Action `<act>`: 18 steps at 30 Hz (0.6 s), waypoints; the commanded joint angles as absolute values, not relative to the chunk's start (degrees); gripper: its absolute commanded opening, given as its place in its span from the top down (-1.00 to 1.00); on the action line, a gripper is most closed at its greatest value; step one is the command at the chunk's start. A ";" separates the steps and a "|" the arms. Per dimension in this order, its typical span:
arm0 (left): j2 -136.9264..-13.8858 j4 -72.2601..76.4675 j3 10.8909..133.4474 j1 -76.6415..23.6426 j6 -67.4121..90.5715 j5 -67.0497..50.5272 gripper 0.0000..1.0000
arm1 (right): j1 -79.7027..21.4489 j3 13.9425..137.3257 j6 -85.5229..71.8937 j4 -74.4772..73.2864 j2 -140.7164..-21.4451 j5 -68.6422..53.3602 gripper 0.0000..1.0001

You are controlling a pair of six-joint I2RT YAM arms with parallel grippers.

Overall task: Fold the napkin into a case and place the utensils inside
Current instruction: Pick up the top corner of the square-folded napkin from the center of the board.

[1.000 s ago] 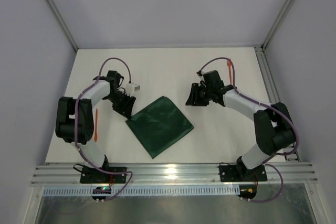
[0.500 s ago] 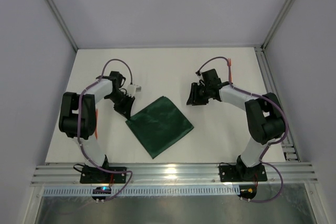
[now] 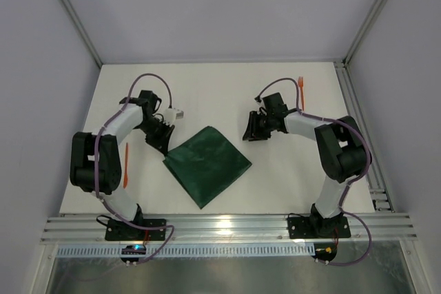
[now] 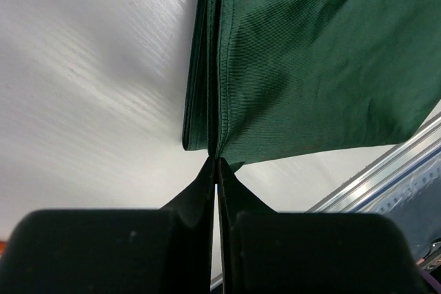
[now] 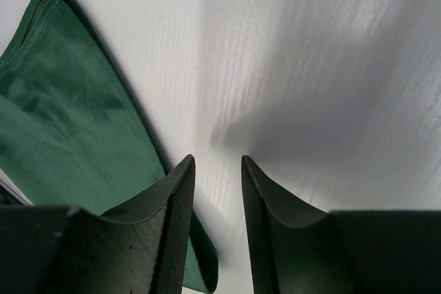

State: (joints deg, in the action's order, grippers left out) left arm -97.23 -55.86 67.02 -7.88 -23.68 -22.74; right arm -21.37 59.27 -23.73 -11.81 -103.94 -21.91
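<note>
Stage: early folding; neither utensil was in the cloth.

- Thin bright orange plastic utensil: lay on the white table, to the left of the left fingers and well apart from them, beside the left arm. Type not legible in the top view.
- Left fingers: clenched, tips pressed together right at the near corner of the dark green soft cloth napkin. The wrist view showed the hemmed corner meeting the tips, so I judged them to be pinching that corner.
- Napkin: spread ahead of the left fingers, flat on the table, with several stacked edges showing at the corner. It was thus folded at least once. From above it read as a compact diamond between the two sets of fingers, not a narrow case.
- Right fingers: released, parted, with only bare table in the gap and nothing held. The napkin's edge ran just to their left and passed beneath the left tip. I could not tell whether they touched.
- Orange plastic fork: on the table, beyond and to the right of the right fingers, apart from them.

Done, as judged: first fold(s). Left: narrowing the napkin into a pouch, then fetching both utensils and sliding them in.
</note>
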 commanded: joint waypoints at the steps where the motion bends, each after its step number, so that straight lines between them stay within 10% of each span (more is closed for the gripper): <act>1: -94.66 -58.71 63.56 -8.09 -26.54 -21.01 1.00 | -22.32 61.17 -23.82 -9.84 -104.94 -23.55 0.26; 18: -98.00 -54.58 59.68 -8.09 -27.51 -16.88 0.81 | -26.63 69.78 -15.38 -18.02 -107.75 -25.57 0.19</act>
State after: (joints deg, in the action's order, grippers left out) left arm -98.89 -55.07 59.22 -7.88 -26.39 -17.06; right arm -25.85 66.72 -19.27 -15.62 -107.46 -24.01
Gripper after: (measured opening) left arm 0.073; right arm 0.400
